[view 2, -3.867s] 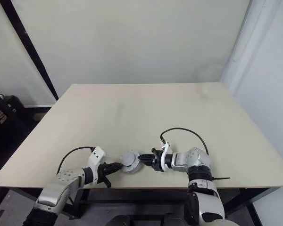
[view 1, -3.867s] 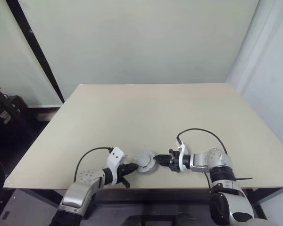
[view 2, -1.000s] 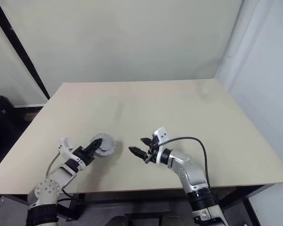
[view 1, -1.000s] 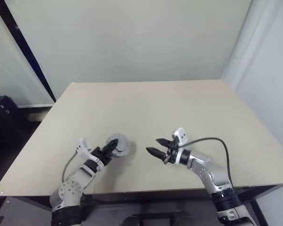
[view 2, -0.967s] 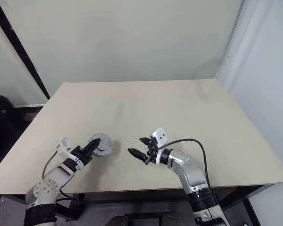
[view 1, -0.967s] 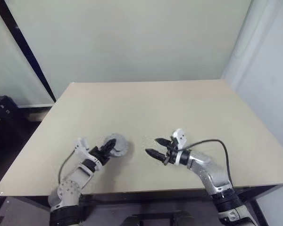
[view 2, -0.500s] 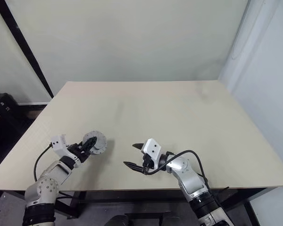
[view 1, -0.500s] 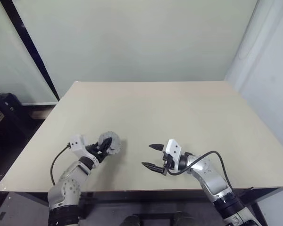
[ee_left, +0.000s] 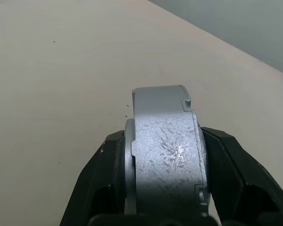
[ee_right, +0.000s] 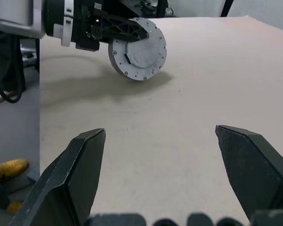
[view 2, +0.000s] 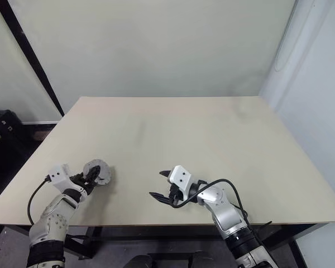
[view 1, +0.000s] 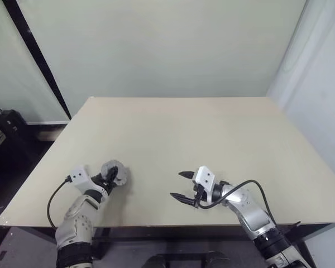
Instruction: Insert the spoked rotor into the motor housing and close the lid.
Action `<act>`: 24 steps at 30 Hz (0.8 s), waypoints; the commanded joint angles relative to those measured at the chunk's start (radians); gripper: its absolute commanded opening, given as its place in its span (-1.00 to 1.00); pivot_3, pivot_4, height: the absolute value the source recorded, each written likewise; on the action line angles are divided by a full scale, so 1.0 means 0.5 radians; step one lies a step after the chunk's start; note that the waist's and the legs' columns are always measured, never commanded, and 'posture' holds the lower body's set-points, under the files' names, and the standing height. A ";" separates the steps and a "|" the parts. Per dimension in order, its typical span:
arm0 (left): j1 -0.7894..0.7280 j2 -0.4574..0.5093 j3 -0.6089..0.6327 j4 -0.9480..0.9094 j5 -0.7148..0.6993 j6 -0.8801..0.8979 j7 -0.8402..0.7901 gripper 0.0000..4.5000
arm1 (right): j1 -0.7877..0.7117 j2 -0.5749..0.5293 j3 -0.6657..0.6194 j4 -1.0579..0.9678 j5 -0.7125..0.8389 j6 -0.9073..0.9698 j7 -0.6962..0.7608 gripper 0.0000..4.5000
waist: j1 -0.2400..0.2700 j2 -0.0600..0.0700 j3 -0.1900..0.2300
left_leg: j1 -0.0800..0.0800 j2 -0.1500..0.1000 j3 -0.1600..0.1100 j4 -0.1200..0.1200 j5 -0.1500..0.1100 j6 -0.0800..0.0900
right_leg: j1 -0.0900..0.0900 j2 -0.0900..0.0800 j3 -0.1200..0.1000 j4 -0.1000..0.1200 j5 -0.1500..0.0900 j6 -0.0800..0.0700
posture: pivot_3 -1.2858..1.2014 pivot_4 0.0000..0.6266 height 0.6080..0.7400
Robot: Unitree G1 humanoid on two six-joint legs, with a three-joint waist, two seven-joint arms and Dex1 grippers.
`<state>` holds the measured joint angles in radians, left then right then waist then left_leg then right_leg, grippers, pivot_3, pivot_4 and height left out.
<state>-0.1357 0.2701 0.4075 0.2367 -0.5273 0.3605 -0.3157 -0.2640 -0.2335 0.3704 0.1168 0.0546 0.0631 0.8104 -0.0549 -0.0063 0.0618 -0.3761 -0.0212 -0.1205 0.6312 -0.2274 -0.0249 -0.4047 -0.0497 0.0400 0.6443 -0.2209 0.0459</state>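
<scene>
1. Left gripper [view 1: 110,177]: its two black fingers [ee_left: 104,165] are clamped on the edge of a round, scratched, silvery-grey metal motor housing [ee_left: 166,155], which is held on edge over the near left part of the pale beige wooden table [view 1: 212,134].
2. Seen from the right wrist, a flat grey face with small screws around its rim is presented by the housing, so the lid is judged to be already on. Neither the spoked rotor nor the coil windings can be made out, and whether the rotor is inside cannot be told.
3. Right gripper [view 2: 160,186]: its black fingers are spread wide with nothing between them, well apart from the housing, just above the table.
4. Slipping is judged the main risk: the housing is pinched only across its two flat faces, so a quick wrist turn could rotate it out of the grip.
5. If released on edge, the housing could roll toward the near table border.
</scene>
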 commanded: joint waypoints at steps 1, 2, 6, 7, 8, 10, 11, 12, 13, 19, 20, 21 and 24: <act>-0.023 0.043 0.023 0.004 0.083 -0.076 0.077 0.20 | -0.029 -0.003 -0.009 -0.030 -0.010 -0.026 -0.012 0.81 | 0.000 0.000 -0.001 | 0.001 0.000 0.000 0.000 0.000 0.000 | 0.000 0.000 0.000 0.001 0.000 0.000 | 0.03 -1.00 1.00; -0.014 0.051 0.016 0.007 0.113 -0.093 0.090 0.32 | -0.028 -0.004 -0.009 -0.030 -0.016 -0.026 -0.014 0.81 | 0.002 0.000 -0.001 | 0.002 0.000 0.000 0.000 0.000 0.000 | 0.000 0.000 0.000 0.001 0.000 0.000 | 0.03 -1.00 1.00; 0.016 0.077 0.018 0.008 0.185 -0.133 0.134 0.93 | -0.029 -0.003 -0.009 -0.025 -0.031 -0.026 -0.015 0.81 | 0.012 -0.002 -0.001 | 0.001 0.000 -0.001 0.001 0.000 0.000 | 0.000 0.001 0.000 0.003 0.000 -0.001 | 0.03 -1.00 1.00; 0.019 0.080 0.032 0.012 0.188 -0.139 0.144 0.98 | -0.030 -0.001 -0.009 -0.022 -0.033 -0.027 -0.017 0.81 | 0.015 -0.003 -0.002 | 0.000 0.000 -0.001 0.001 0.000 0.000 | 0.000 0.001 0.000 0.003 0.000 -0.001 | 0.03 -1.00 1.00; 0.021 0.082 0.043 0.015 0.189 -0.141 0.149 0.98 | -0.030 0.000 -0.009 -0.020 -0.035 -0.027 -0.018 0.81 | 0.016 -0.003 -0.002 | 0.000 -0.001 -0.002 0.001 0.000 0.000 | 0.001 0.000 -0.001 0.002 0.000 -0.001 | 0.03 -1.00 1.00; 0.029 0.089 0.049 0.017 0.197 -0.144 0.150 0.98 | -0.034 0.004 -0.008 -0.010 -0.038 -0.030 -0.019 0.81 | 0.016 -0.003 -0.002 | 0.000 -0.001 -0.001 0.003 0.000 0.000 | 0.001 0.000 0.000 0.002 0.000 -0.001 | 0.03 -1.00 1.00; 0.036 0.092 0.049 0.014 0.199 -0.146 0.149 0.98 | -0.036 0.005 -0.007 -0.005 -0.040 -0.032 -0.019 0.81 | 0.015 -0.003 -0.002 | 0.000 -0.001 -0.001 0.003 0.000 0.000 | 0.001 0.000 0.000 0.002 0.000 -0.001 | 0.03 -1.00 1.00; 0.040 0.095 0.047 0.012 0.207 -0.155 0.152 0.98 | -0.038 0.007 -0.007 0.000 -0.041 -0.033 -0.020 0.81 | 0.014 -0.003 -0.002 | 0.001 -0.001 -0.001 0.004 0.000 0.000 | 0.002 0.000 0.000 0.002 0.000 -0.001 | 0.03 -1.00 1.00; 0.045 0.097 0.047 0.010 0.212 -0.163 0.154 0.98 | -0.039 0.009 -0.007 0.003 -0.042 -0.034 -0.021 0.81 | 0.013 -0.003 -0.002 | 0.001 -0.001 -0.001 0.004 0.000 0.000 | 0.003 0.000 0.000 0.003 0.000 -0.001 | 0.03 -1.00 1.00; 0.090 0.125 0.002 -0.116 0.232 -0.201 0.079 0.98 | -0.030 0.041 -0.102 0.007 0.035 0.051 -0.074 0.81 | 0.011 -0.004 -0.003 | 0.001 0.000 -0.001 0.006 0.000 0.000 | 0.003 0.000 0.000 0.004 0.001 -0.001 | 0.03 -1.00 1.00; 0.113 0.141 -0.029 -0.193 0.223 -0.183 0.023 0.98 | -0.025 0.036 -0.132 -0.008 0.059 0.088 -0.083 0.81 | 0.011 -0.004 -0.003 | 0.001 0.000 -0.001 0.006 0.000 0.000 | 0.003 0.000 0.000 0.004 0.001 -0.001 | 0.03 -1.00 1.00; 0.138 0.157 -0.065 -0.285 0.205 -0.146 -0.036 0.98 | -0.018 0.029 -0.167 -0.028 0.085 0.134 -0.091 0.81 | 0.012 -0.004 -0.003 | 0.001 0.000 -0.001 0.006 0.001 0.000 | 0.003 0.000 0.000 0.004 0.001 -0.001 | 0.03 -1.00 1.00; 0.244 0.274 -0.269 -0.621 0.172 -0.036 -0.322 0.98 | 0.019 -0.006 -0.305 -0.116 0.185 0.315 -0.134 0.81 | 0.015 -0.004 -0.003 | -0.001 -0.001 -0.001 0.007 0.000 0.000 | 0.003 0.000 0.000 0.004 0.001 -0.001 | 0.03 -1.00 1.00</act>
<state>-0.0074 0.3869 0.3194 0.0350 -0.4164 0.3257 -0.4067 -0.2539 -0.2252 0.2740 0.1179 0.1027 0.1844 0.7606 -0.0476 -0.0082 0.0604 -0.3767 -0.0222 -0.1210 0.6348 -0.2272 -0.0251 -0.4031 -0.0501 0.0404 0.6459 -0.2205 0.0450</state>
